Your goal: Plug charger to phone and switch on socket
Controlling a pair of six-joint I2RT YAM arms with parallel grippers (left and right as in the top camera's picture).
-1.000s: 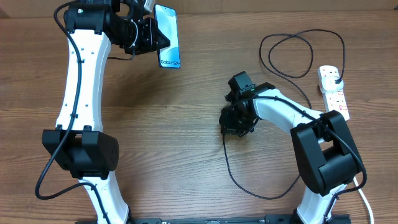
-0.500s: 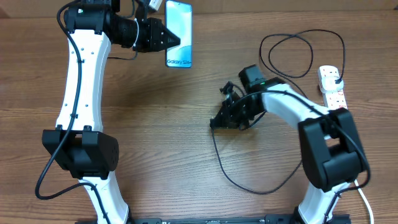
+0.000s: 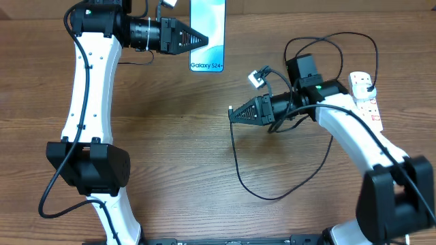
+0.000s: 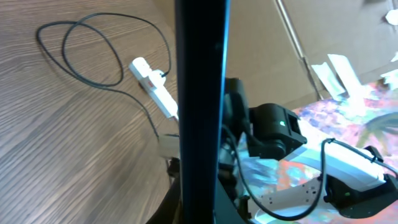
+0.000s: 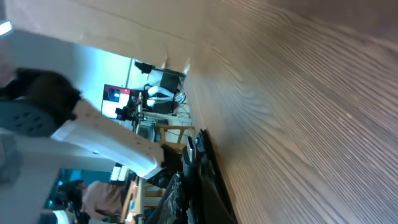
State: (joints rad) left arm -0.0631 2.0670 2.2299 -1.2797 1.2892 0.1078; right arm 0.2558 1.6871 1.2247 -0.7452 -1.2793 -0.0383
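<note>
The phone (image 3: 207,34), its light blue screen facing up with "Galaxy S24+" at the near end, is held off the table at the top centre, and my left gripper (image 3: 203,42) is shut on its left edge. In the left wrist view the phone (image 4: 199,93) is a dark edge-on bar. My right gripper (image 3: 234,114) points left, below and to the right of the phone, shut on the charger's connector end (image 5: 191,152). The charger cable (image 3: 272,196) hangs in a loop down to the table and runs on to its plug (image 3: 368,84) in the white socket (image 3: 366,103) at the right edge.
More of the black cable lies in a loop (image 3: 327,58) left of the socket. The socket (image 4: 154,86) and that loop (image 4: 81,50) also show in the left wrist view. The left arm's white links (image 3: 85,102) stand along the left side of the wooden table (image 3: 170,156).
The left arm carried the phone to the right. The right gripper lifted off the table with the cable end and turned its fingers left, toward the phone.
</note>
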